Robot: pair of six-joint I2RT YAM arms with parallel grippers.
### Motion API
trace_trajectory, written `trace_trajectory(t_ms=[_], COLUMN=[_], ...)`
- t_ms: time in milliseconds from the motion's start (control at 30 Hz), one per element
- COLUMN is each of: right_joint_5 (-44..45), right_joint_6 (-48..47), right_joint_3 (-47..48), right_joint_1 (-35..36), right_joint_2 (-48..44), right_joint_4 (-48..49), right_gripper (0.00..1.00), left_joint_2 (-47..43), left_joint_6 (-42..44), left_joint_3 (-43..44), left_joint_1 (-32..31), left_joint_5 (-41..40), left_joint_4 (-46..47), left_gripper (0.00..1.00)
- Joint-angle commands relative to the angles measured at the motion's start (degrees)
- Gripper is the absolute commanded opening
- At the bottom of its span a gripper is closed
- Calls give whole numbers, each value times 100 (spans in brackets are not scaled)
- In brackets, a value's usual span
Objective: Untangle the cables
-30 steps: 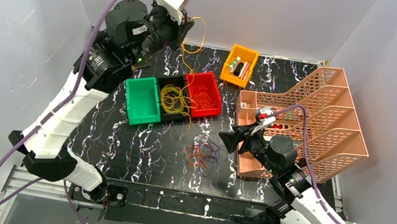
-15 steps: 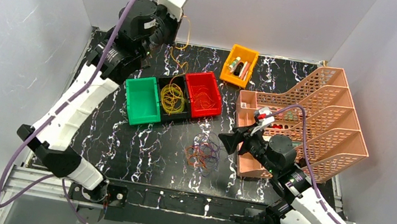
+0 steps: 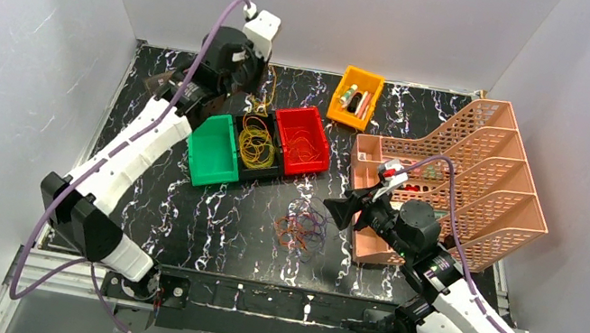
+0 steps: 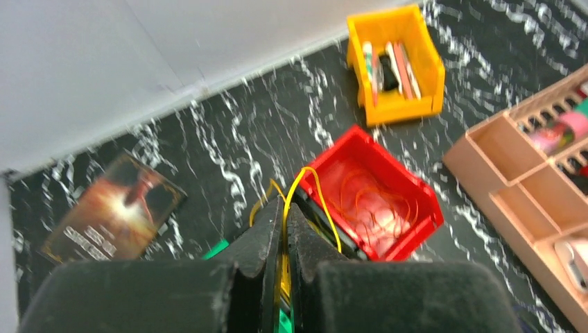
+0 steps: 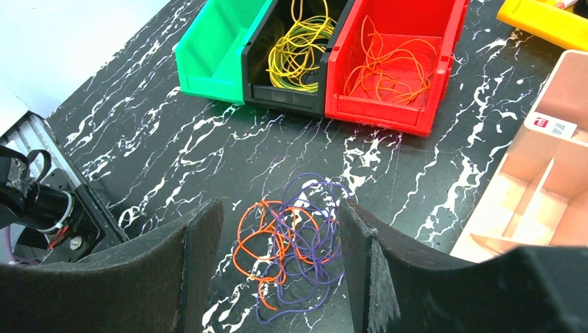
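The left hand (image 4: 284,209), pinched shut on 1 yellow cable (image 4: 306,170), hangs beside 3 side-by-side bins (image 5: 388,114); the right hand (image 5: 277,215), gaping and empty, hovers above 1 orange-and-purple tangle (image 5: 291,243) of cables on the desk (image 5: 139,132).

What hides from my view
My left fingers (image 4: 258,239) cover most of the green bin (image 4: 217,249). The yellow cable (image 4: 304,171) vanishes between them. At one o'clock, the yellow bin (image 4: 401,111) contents are blurred.
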Motion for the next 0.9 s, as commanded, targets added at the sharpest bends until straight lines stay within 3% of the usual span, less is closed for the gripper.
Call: trace_trajectory(t_ms=[0, 300, 867], right_joint_5=[11, -98, -28], right_joint_6=[49, 56, 114], right_joint_3=[86, 108, 92], right_joint_1=[18, 14, 16], right_joint_2=[-21, 148, 19], right_joint_4=[232, 321, 151], right_gripper=[70, 70, 71], left_joint_2=[-516, -590, 879], left_joint_6=[-534, -815, -824], left_joint_3=[-745, -1680, -2124], left_joint_1=[29, 54, 372], left_joint_5=[189, -126, 297], left_joint_4=[113, 68, 659], left_gripper=[0, 0, 0])
